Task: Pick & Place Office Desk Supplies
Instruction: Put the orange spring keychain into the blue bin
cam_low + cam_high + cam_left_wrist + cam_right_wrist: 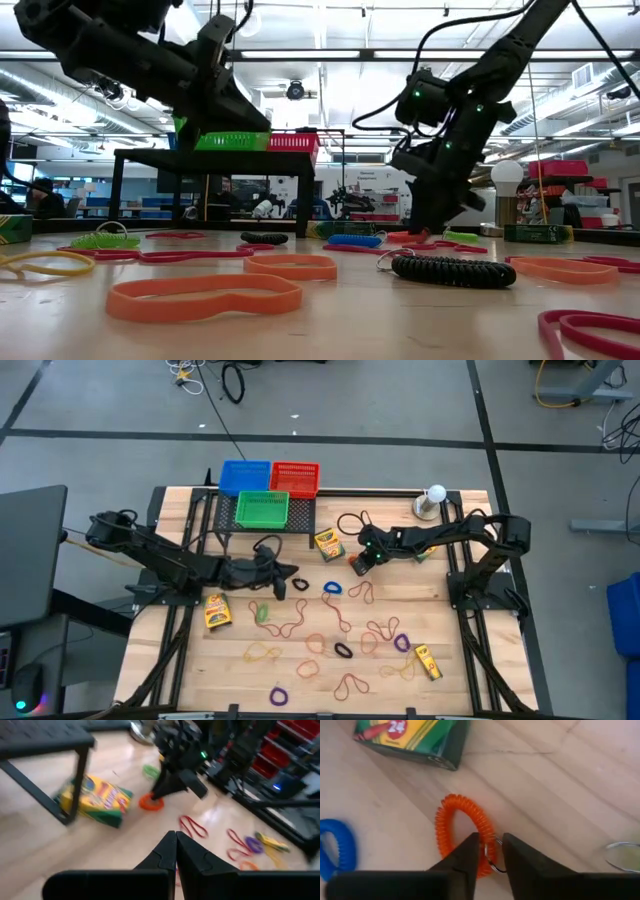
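Step in hand: grasp phase on one supply; the right gripper is down at the table with its two fingers either side of the orange coil band.
Right gripper, place: right of centre in the high view, just right of the nearest crayon box; in the right wrist view the same box shows at the upper left of the frame.
Right gripper, fingers: a narrow gap apart, straddling the near arc of the orange coil band and its small metal ring; whether they already pinch the coil cannot be told.
Orange coil band, place: flat on the wooden table, not lifted; a blue coil band lies apart from it at the left edge of the right wrist view.
Left gripper: fingers pressed together, nothing between them; it hovers left of centre in the high view, waiting.
Other supplies: many loops are scattered over the lower half of the high view, with a second crayon box at lower left and a third crayon box at lower right.
Likely destination (judgement): the green basket, blue basket and red basket on the rack at upper centre.
Next move calls for: closing fully on the coil, then a straight lift, checking that the band comes up with the fingers.
Risk (judgement): the springy coil may slip or stretch out of a shallow pinch.
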Controlling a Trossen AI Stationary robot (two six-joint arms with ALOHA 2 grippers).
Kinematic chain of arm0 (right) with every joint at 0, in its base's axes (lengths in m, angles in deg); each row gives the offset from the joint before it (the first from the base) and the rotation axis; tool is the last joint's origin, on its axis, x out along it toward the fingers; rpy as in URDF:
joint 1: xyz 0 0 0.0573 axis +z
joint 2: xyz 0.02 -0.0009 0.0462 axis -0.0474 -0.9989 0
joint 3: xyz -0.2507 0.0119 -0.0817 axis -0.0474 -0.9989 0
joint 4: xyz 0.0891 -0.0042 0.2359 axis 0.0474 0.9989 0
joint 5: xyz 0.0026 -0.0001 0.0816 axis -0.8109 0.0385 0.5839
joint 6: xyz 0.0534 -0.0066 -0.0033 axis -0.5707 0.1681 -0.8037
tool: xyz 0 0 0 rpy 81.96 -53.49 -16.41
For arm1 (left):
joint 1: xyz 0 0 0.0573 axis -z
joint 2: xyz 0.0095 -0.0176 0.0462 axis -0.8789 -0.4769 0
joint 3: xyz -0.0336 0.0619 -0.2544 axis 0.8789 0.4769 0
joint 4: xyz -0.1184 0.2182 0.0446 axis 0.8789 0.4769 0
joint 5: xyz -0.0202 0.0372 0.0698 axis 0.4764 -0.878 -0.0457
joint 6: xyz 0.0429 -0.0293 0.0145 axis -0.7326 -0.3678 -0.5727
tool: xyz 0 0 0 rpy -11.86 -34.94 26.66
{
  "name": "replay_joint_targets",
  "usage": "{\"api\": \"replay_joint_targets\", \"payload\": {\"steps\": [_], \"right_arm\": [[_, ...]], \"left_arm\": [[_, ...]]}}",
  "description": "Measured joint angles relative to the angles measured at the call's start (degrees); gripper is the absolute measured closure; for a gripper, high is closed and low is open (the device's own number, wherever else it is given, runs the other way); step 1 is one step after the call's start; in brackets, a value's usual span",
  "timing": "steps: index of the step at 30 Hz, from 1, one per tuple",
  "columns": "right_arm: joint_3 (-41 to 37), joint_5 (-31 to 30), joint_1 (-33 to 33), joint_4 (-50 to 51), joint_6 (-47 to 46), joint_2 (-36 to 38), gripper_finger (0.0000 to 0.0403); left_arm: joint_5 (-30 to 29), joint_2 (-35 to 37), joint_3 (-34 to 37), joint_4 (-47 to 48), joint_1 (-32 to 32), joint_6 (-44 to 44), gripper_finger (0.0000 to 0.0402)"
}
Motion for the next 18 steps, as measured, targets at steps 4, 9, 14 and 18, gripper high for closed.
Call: {"api": "replay_joint_targets", "payload": {"steps": [4, 9, 14, 18], "right_arm": [[-0.1, 1.0, 0.2, -2.0, -0.2, 0.6, 0.0368], [-0.1, -0.9, 2.6, -4.2, -0.2, 3.5, 0.0381], [-0.1, -7.1, 8.9, -10.2, 0.4, 7.1, 0.0366], [-0.1, -13.7, 15.1, -17.5, 2.3, 7.3, 0.0373]], "left_arm": [[3.1, -0.5, 0.0, 0.1, -1.4, 3.1, 0.0391], [4.7, -0.5, 0.0, -0.9, -3.2, 6.8, 0.0364], [7.7, -0.6, 0.0, -2.0, -4.3, 9.1, 0.0322], [8.8, -0.6, 0.0, -2.6, -4.3, 10.2, 0.0291]]}}
